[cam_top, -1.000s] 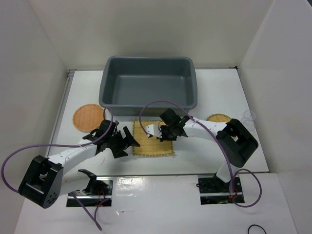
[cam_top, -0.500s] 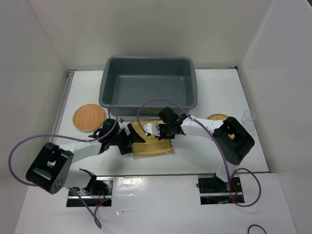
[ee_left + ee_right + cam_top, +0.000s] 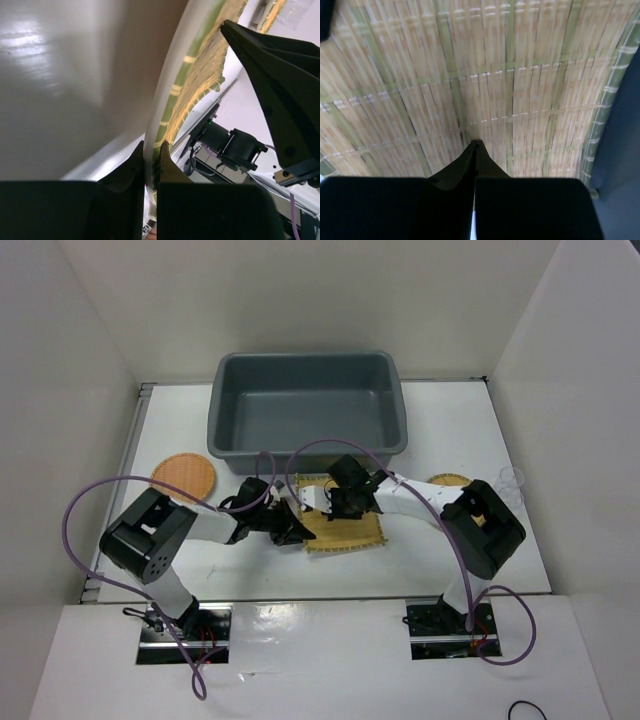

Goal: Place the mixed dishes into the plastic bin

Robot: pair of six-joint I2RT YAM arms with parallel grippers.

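Yellow slatted square woven mat (image 3: 352, 528) lies just before the dark grey plastic bin (image 3: 214, 430) — left hand (image 3: 293, 531) pinches its edge, right hand (image 3: 336, 510) clenched empty atop it; the thin pinch could slip when lifted.

**Materials and finishes.** The plastic bin (image 3: 228, 420) is showing smooth, dark grey moulded plastic with a dull sheen. The square mat (image 3: 470, 75) is presenting flat, matt, bamboo-like slats in pale tan and green, bound by fine light threads. In the left wrist view its edge is showing a green binding strip and coarse yellow strands. The orange-brown disc (image 3: 184, 476) is appearing finely woven and matt. The bench (image 3: 450, 430) is reflecting light softly from a smooth white surface. The left end effector (image 3: 151, 160) and right end effector (image 3: 475, 150) are showing matt black plastic fingers. The purple cables (image 3: 72, 525) are looking smooth and rubbery.
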